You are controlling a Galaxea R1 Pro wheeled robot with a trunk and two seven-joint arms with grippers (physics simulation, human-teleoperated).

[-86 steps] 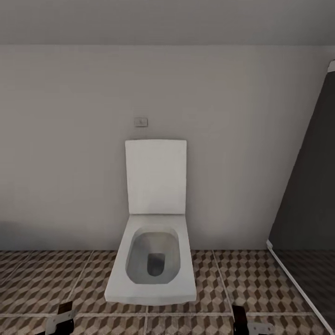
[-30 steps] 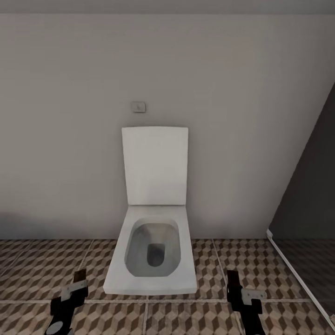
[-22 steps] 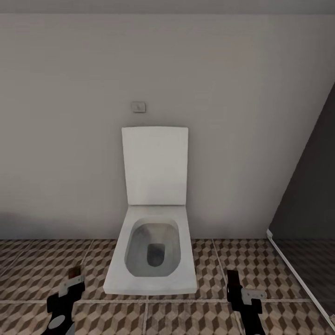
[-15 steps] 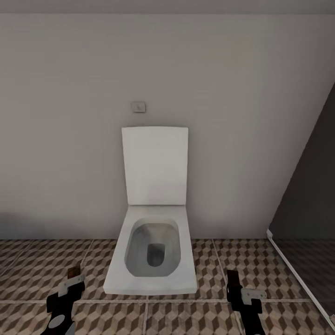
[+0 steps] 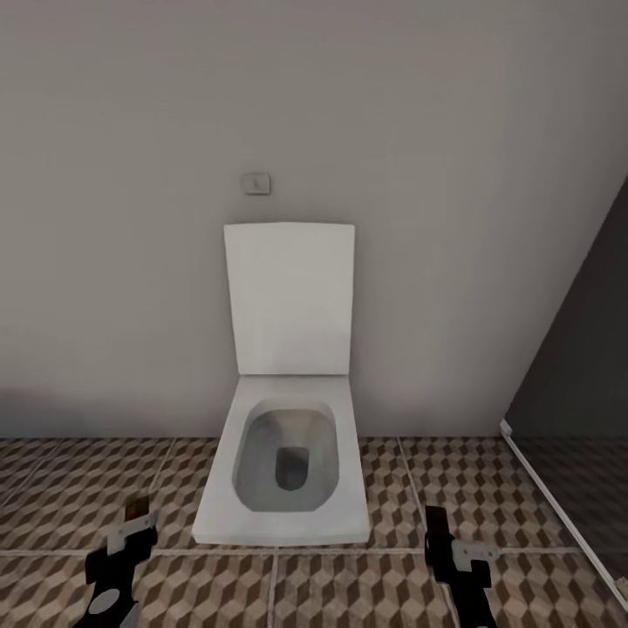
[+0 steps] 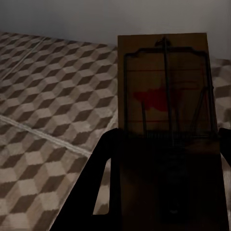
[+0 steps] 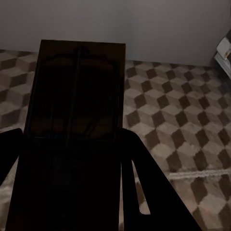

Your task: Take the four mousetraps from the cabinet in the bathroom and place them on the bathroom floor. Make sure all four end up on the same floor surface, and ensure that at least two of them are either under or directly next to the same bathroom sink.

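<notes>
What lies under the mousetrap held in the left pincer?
Cube-patterned bathroom floor shows below and beside the mousetrap in the left pincer. The patch directly beneath the board is covered, so unseen.

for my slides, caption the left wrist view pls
Left gripper holding a mousetrap above the cube-patterned bathroom floor.

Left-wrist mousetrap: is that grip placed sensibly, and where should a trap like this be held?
Judging by the left wrist view, yes. The left gripper is shut on the mousetrap at its near end, with the spring wire and red mark beyond. Approaching end-on, pinching the flat board's long edges, seems best.
</notes>
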